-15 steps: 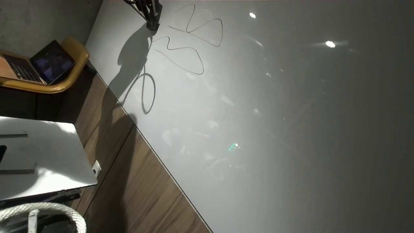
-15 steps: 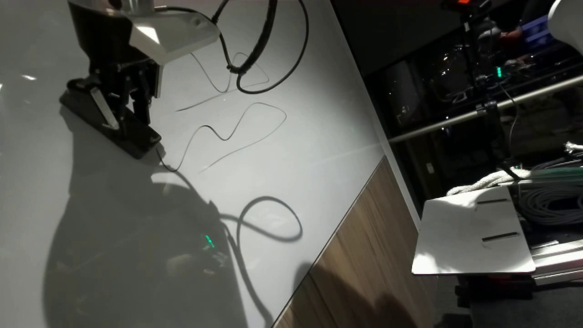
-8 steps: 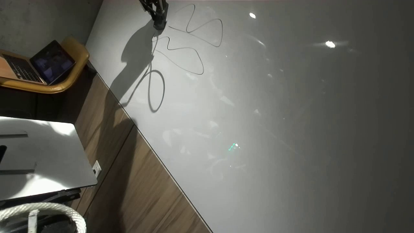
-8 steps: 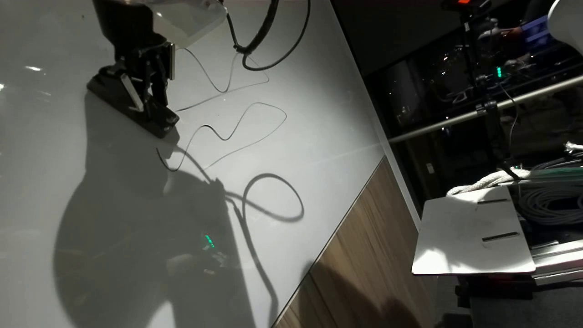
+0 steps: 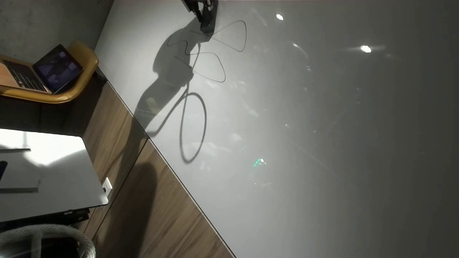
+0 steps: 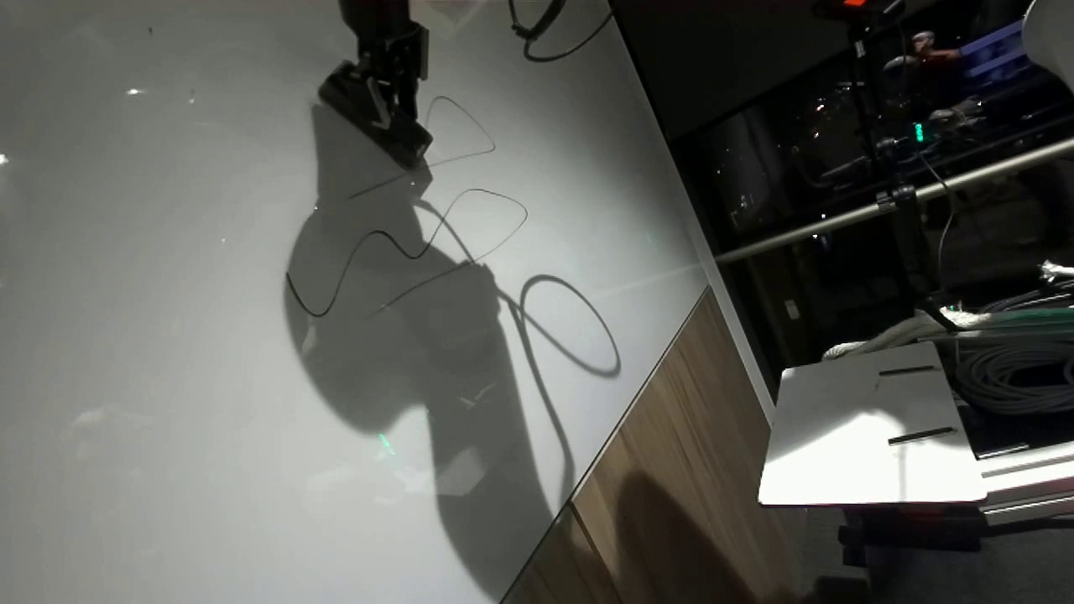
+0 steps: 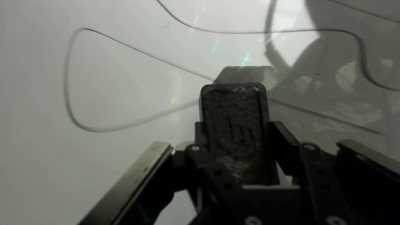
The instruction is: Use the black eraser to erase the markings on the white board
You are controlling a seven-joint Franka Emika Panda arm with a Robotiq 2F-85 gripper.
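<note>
My gripper [image 7: 237,137] clamps the black eraser [image 7: 234,109] right of centre in the wrist view, over a loop of the scribbled markings [image 7: 106,129]. I cannot confirm contact with the glossy whiteboard [image 5: 304,143]: too little pressure could leave streaks; excess drag could twist the eraser.

In both exterior views a white table [image 5: 68,179] stands near wood-grain panelling [image 5: 172,211] and a braided rope [image 5: 53,228]. In an exterior view, an open laptop [image 5: 53,70] rests on a mustard-coloured chair [image 5: 86,57] near a concrete wall [image 5: 43,25], and an outlet [image 5: 107,186] sits on the panelling; in an exterior view, coiled cable [image 6: 1007,403] lies beside the table.
</note>
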